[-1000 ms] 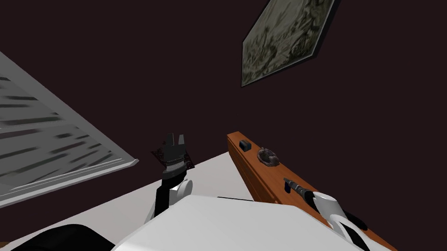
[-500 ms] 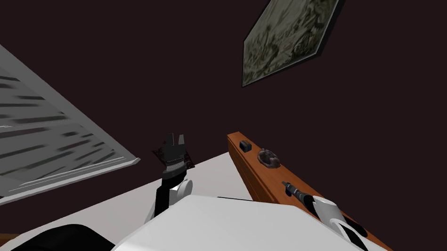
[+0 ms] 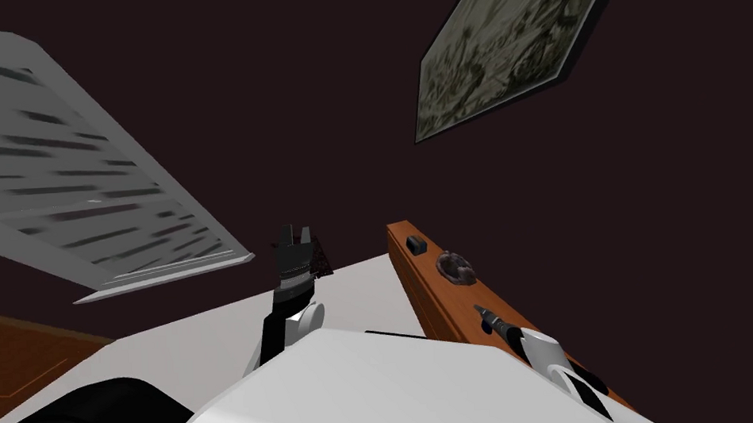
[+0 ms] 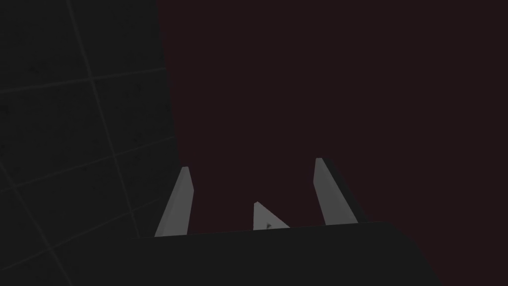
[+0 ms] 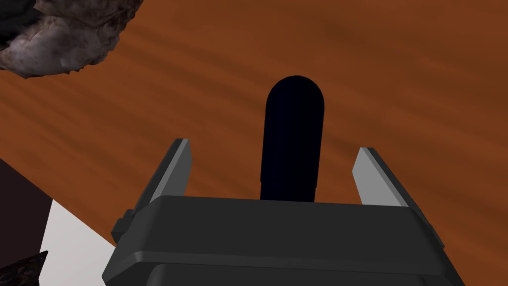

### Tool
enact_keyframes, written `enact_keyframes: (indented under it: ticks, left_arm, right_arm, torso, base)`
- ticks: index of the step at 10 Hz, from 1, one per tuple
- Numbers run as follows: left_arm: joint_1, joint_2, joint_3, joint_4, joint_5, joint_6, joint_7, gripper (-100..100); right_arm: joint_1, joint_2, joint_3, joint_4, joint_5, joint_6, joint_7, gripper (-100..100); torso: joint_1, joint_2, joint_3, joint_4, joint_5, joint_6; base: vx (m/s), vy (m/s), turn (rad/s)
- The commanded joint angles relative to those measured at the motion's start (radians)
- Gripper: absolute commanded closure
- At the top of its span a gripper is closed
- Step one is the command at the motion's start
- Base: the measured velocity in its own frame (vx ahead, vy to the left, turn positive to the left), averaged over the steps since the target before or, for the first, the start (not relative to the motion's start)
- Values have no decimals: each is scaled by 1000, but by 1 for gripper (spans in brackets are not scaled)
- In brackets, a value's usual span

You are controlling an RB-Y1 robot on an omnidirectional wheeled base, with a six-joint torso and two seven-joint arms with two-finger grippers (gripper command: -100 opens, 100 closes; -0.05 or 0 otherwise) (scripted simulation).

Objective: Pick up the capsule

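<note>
1. On my far left, the head view shows a window with slatted blinds point(image 3: 88, 194) slanting across a dark wall.
2. My left arm stands upright just above the chest. The left gripper point(image 3: 293, 239) points up at the dark wall, well apart from the wooden top. In its wrist view the left gripper point(image 4: 251, 165) has its two fingers spread wide, with nothing between them.
3. Right of it, a long wooden top point(image 3: 430, 298) runs diagonally away from me. A small dark block point(image 3: 413, 244) sits near its far end.
4. Next along the wood is a rough grey lump point(image 3: 454, 267), nearer to me than the block. The right wrist view shows the lump point(image 5: 64, 35) lying off to one side beyond the fingers.
5. The capsule point(image 5: 293, 134) is black with a rounded end. It lies on the wooden top point(image 5: 421, 74), pointing away from the gripper's body and centred between the fingers.
6. The right gripper point(image 5: 273, 145) has its fingers spread. One stands on each side of the capsule, and neither touches it.
7. In the head view my right forearm lies low along the wood. The right gripper point(image 3: 482, 312) points up the board towards the lump.
</note>
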State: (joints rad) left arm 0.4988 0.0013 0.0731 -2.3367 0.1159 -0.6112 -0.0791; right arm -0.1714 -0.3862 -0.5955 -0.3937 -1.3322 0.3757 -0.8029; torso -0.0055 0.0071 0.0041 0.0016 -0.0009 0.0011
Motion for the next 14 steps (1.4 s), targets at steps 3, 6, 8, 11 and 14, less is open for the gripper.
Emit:
enact_keyframes:
  ticks: [3, 6, 8, 11, 14]
  left_arm:
    - [0, 0, 0, 0, 0, 0, 0, 0]
    - [0, 0, 0, 0, 0, 0, 0, 0]
    - [0, 0, 0, 0, 0, 0, 0, 0]
    - [0, 0, 0, 0, 0, 0, 0, 0]
    - [0, 0, 0, 0, 0, 0, 0, 0]
  right_arm:
    - [-35, 24, -31, 52, -21, -92, -8, -100]
    - [-62, 46, -53, 88, -32, -168, -23, -100]
    - [-71, 53, -60, 100, -35, -193, -24, -100]
    - [-64, 55, -40, 83, -10, -192, -60, 100]
    - [-64, 55, -40, 83, -10, -192, -60, 100]
  torso:
    - [-1, 0, 0, 0, 0, 0]
    - [-1, 0, 0, 0, -1, 0]
    - [-4, -1, -1, -2, -3, 1]
    - [0, -8, -6, -4, -2, 2]
    - [0, -10, -6, -4, -2, 2]
  base:
    - [-116, -101, 274]
    - [-122, -97, 261]
    - [-102, -70, 175]
    - [-14, -5, 0]
    - [0, 0, 0]
